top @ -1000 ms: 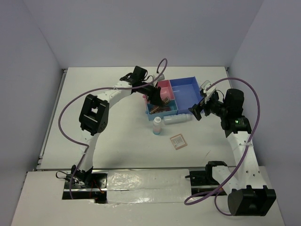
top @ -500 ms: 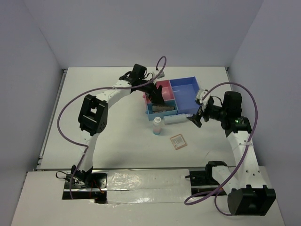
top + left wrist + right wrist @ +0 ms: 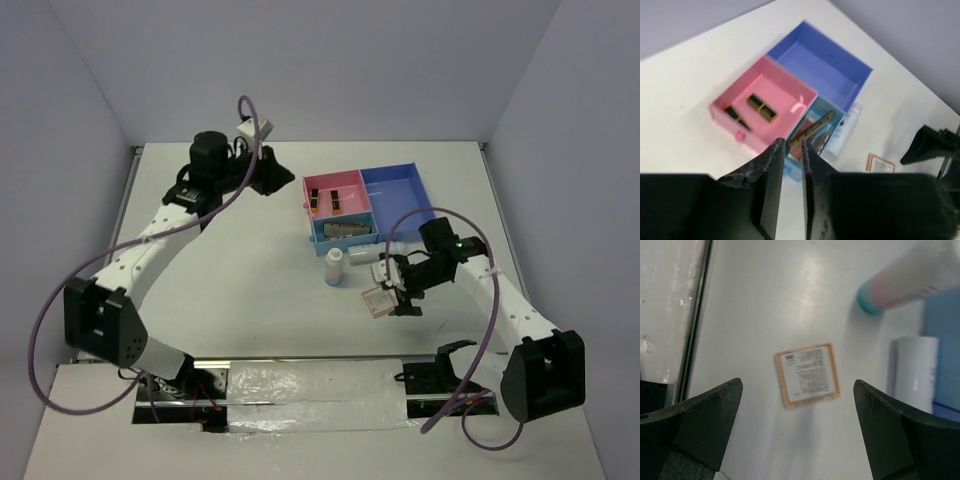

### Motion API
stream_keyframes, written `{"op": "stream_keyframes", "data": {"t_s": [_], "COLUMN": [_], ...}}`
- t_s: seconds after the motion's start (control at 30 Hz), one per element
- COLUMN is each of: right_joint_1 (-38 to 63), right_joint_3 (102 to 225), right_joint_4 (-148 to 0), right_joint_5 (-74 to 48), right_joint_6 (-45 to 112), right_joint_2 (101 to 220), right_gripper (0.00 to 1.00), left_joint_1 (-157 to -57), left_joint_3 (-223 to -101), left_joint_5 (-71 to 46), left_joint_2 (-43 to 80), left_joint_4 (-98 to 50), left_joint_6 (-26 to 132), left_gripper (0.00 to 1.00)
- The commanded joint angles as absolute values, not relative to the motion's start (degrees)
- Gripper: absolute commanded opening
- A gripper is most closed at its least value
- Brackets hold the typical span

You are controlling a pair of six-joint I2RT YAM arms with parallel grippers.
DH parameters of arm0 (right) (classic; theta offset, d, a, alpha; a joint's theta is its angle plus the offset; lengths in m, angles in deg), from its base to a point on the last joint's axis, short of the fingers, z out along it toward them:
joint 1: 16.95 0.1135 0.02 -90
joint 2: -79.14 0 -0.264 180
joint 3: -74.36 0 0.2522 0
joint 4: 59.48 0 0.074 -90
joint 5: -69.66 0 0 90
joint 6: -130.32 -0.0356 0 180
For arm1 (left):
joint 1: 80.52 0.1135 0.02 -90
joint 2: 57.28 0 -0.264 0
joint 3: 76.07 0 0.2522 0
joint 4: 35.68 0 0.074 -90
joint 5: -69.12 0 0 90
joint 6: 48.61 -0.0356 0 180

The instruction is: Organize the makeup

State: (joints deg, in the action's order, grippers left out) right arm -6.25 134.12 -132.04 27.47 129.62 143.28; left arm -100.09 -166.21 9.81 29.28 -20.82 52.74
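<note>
Overhead and wrist views of the desk [image 3: 250,270] during makeup sorting.

The left fingers [image 3: 769,195] are raised over the back of the desk, just left of the compartment tray [image 3: 395,190]. They are drawn almost together with only a slim gap, and they pinch nothing.

The right fingers [image 3: 705,425] are spread wide and hang above the square compact [image 3: 807,375]. The compact lies flat on the bare desk with its label up, between the two fingers in the wrist view. The fingers do not touch it.

In the tray, the pink compartment holds two black-gold pieces [image 3: 761,107] lying side by side. The light-blue compartment holds the long brown palette [image 3: 812,128], tilted against other items too blurred to name.

Just in front of the tray, one whitish bottle [image 3: 334,268] stands upright. A second bottle [image 3: 362,256] lies on its side against the tray's near wall. The square compact rests nearer the arm bases than both bottles.
</note>
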Motion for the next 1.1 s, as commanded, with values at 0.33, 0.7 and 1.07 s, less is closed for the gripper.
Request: {"op": "stream_keyframes", "data": {"t_s": [0.33, 0.7, 1.07], "right_joint_1": [5.6, 5.8, 6.2], "right_joint_3": [128.4, 129.3, 129.3], "right_joint_4": [-110.1, -113.1, -110.7], "right_joint_5": [12.1, 11.1, 8.1], "right_joint_6": [116.1, 122.6, 123.4], "right_joint_2": [151.5, 156.7, 161.2], "right_gripper": [1.0, 1.0, 1.0], "left_joint_1": [-97.6, -97.2, -97.2], "left_joint_3": [-134.4, -128.1, -126.3], "left_joint_5": [-12.1, -15.3, -14.8], "left_joint_2": [2.5, -5.0, -6.4], "left_joint_4": [-21.4, -19.4, -19.8], "left_joint_6": [67.0, 70.5, 72.0], "left_gripper": [0.99, 0.99, 0.99]}}
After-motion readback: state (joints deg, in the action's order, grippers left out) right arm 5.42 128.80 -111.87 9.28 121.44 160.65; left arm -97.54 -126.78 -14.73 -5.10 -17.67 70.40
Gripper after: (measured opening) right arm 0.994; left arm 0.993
